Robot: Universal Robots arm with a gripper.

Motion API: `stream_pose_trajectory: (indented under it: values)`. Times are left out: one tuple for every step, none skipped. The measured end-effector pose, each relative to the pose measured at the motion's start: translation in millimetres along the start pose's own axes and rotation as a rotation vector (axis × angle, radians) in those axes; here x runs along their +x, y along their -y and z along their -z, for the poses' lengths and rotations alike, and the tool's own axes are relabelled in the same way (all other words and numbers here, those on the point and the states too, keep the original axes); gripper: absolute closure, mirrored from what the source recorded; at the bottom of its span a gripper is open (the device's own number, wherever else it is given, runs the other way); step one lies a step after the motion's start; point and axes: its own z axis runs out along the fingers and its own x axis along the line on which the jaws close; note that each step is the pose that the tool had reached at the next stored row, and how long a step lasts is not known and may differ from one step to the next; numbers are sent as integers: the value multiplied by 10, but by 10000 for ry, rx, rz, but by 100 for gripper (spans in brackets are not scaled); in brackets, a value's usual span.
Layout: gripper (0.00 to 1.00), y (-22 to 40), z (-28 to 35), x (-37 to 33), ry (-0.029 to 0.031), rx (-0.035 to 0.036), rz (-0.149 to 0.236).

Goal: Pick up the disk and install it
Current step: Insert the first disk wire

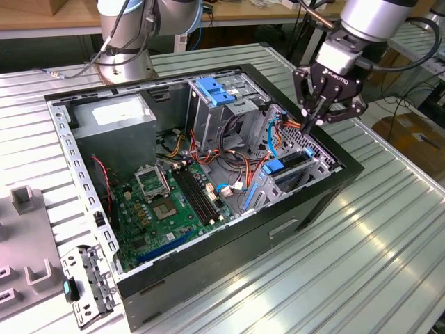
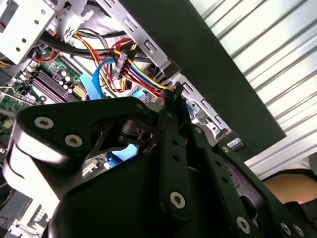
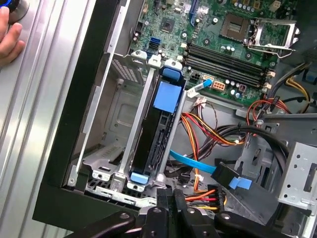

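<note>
The disk [image 1: 284, 169], black and edged by a blue carrier frame, stands on edge in a slot of the drive bay at the exterior view's right end of the open computer case [image 1: 208, 268]. In the first wrist view the disk [image 3: 154, 134] sits between the bay's metal rails, with blue tabs at both ends. My gripper [image 1: 306, 127] hangs just above and behind the bay, nearly shut, with something thin, apparently a cable, between its fingers. In both wrist views the gripper [image 3: 169, 192] [image 2: 174, 93] has its tips next to a bundle of red, yellow and orange power cables [image 2: 141, 74], apart from the disk.
Inside the case are the green motherboard [image 1: 167, 202], a grey box with a white sticker [image 1: 115, 115] and a grey cage with a blue latch [image 1: 212, 90]. A blue data cable [image 3: 198, 166] runs beside the bay. A person's hand [image 3: 7, 34] rests on the ribbed table. Grey fixtures [image 1: 21, 243] lie at the exterior view's left.
</note>
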Motion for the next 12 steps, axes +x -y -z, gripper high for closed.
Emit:
stream_pose_trajectory:
  values:
    - [84, -7, 0, -2, -1, 1, 0]
    - [84, -16, -1, -5, -1, 4, 0]
    - [84, -27, -2, -8, -1, 6, -1]
    - [84, -30, -3, -9, -1, 8, -5]
    - [84, -30, -4, -9, -3, 8, -40]
    - [84, -31, -5, -9, -2, 8, -198]
    - [84, -31, -5, -10, -4, 8, -312]
    - [84, -31, -6, -10, -3, 6, -432]
    - [84, -31, -7, -10, -3, 6, -564]
    - [84, -32, -9, -10, -1, 6, -688]
    - [84, -31, -11, -10, 0, 5, -861]
    - [84, -32, -11, -10, 0, 5, -968]
